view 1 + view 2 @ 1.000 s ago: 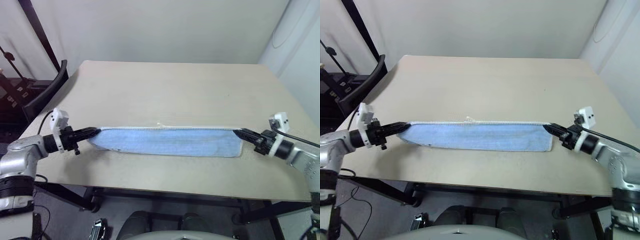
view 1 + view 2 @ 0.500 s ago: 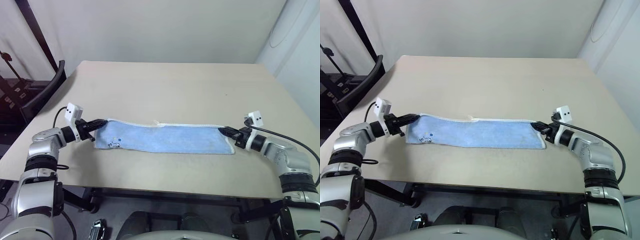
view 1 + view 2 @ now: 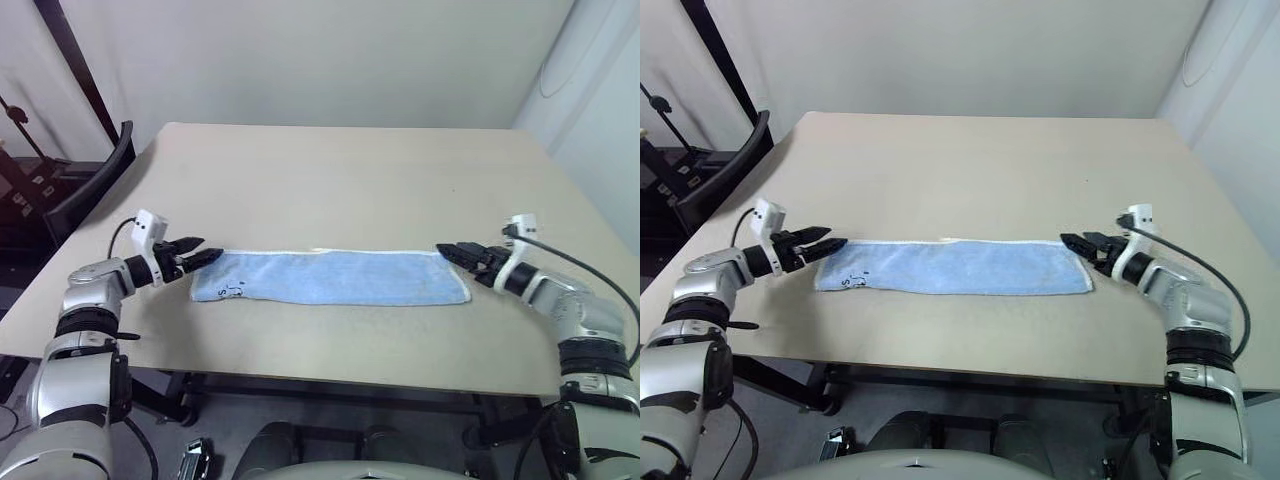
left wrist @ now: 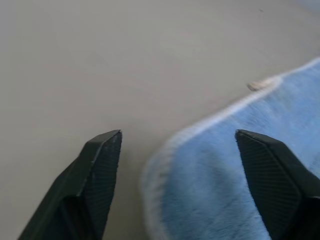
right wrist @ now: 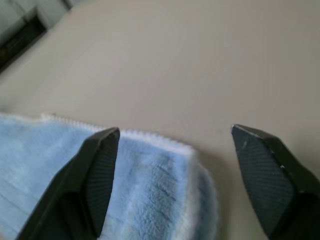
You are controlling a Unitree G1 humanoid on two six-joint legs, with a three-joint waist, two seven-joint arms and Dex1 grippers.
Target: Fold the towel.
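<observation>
Presently, towel [image 3: 330,278] is laid flat along the counter [image 3: 350,180]; left end effector [image 3: 203,253] and right end effector [image 3: 447,251] are spread wide, nothing gripped.

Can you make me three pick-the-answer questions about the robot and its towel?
1. Where does the towel lie?
A. flat on the table
B. on the floor
C. over a chair

2. What colour is the towel?
A. red
B. light blue
C. green

3. How are the left gripper and the right gripper?
A. both shut on the towel
B. one open, one shut
C. both open, one at each end of the towel

Answers: 1 A, it lies stretched out near the table's front edge. 2 B, blue with white edging. 3 C, the wrist views show each pair of fingers spread apart over a towel corner.
</observation>
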